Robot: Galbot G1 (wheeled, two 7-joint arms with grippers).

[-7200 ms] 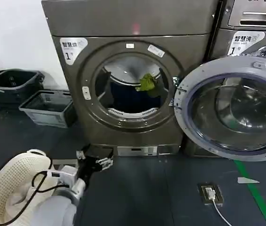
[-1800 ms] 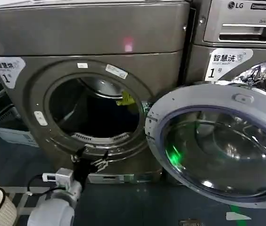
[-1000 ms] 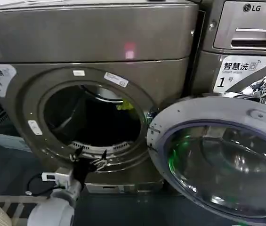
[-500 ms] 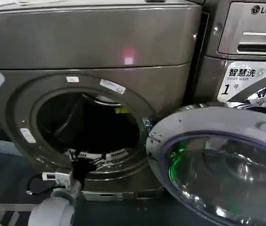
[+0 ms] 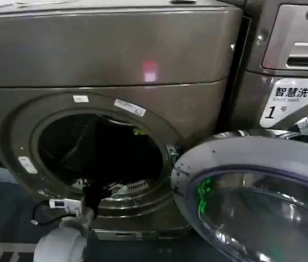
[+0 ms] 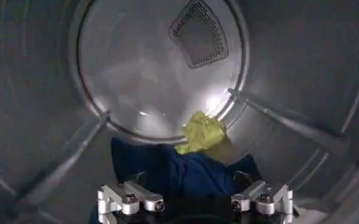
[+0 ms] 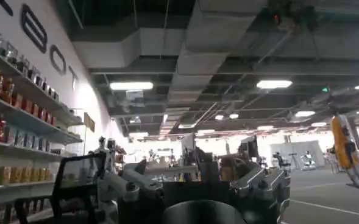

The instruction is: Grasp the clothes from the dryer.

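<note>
One arm is at work in the head view: the left gripper sits at the lower lip of the dryer porthole, its fingers reaching just inside the dark drum mouth. A sliver of the yellow-green clothes shows high inside the opening, near its upper right rim. The round door hangs swung open to the right, in front of the neighbouring machine with the silver drawer panel.

From the left wrist view, the left gripper looks into the drum with its jaws spread wide apart, nothing between them. The clothes lie crumpled deep in the drum, at the foot of the back wall, resting against a dark blue fabric that spreads between them and the fingers. They are well apart from the fingertips.

In the right wrist view, the right gripper points out at a large hall with shelves and ceiling lights, away from the dryer; whether its jaws are apart or together I cannot tell.
</note>
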